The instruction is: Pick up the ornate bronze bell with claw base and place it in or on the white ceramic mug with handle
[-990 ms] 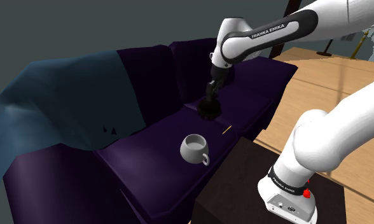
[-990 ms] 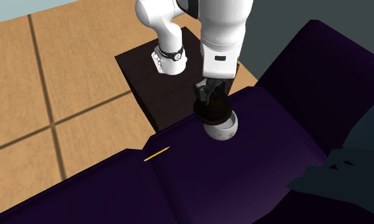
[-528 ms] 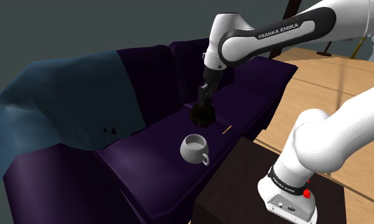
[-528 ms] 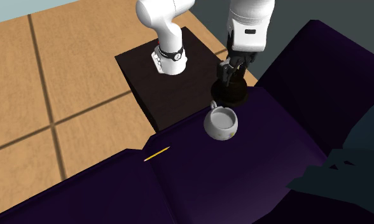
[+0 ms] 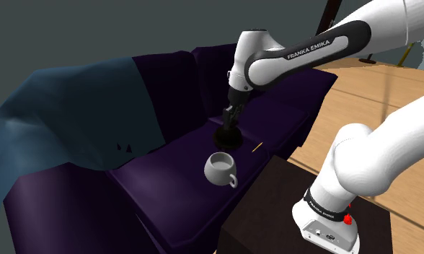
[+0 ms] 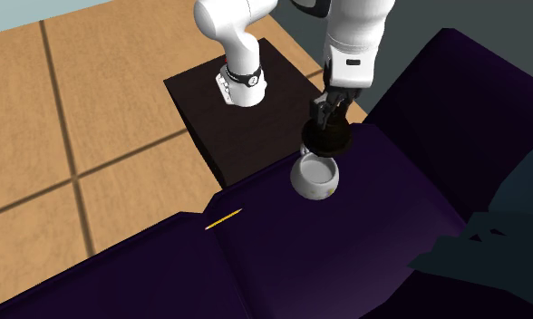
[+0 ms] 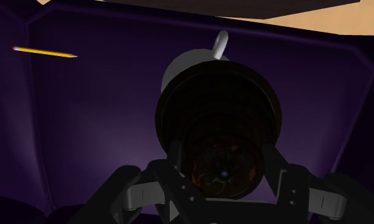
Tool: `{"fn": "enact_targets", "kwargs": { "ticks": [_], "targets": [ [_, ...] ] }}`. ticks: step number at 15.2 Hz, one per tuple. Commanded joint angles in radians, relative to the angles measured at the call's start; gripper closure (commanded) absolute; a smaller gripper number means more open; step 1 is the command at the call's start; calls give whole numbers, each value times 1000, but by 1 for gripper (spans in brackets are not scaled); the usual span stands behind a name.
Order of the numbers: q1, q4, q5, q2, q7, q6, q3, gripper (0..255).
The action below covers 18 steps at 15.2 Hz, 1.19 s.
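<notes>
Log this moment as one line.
stage: transport | gripper: shut on bell | bell: held in air over mug, not in it | mug: upright on purple sofa seat

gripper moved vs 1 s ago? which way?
Yes. In the shoulder view the gripper, shut on the bell, has shifted down and to the left, closer to the mug, which has stayed put.

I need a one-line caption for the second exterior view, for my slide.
The black gripper holds a dark bell close to the white mug on a purple sofa seat.
</notes>
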Motion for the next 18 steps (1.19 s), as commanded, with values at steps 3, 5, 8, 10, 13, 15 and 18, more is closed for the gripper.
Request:
{"fn": "enact_targets", "kwargs": {
  "ticks": [3,5,8,10,13,15,18],
  "targets": [
    [1,-33,0,28,-2,62,-3,255],
    [1,-49,1,44,-3,95,-4,255],
    [2,-71,2,72,-5,145,-7,255],
    [3,-84,3,93,-6,178,-8,255],
    [4,-103,5,126,-9,230,-11,255],
    [5,-114,6,150,-11,265,-13,255],
    [7,-121,8,167,-12,290,-14,255]
  ]
}}
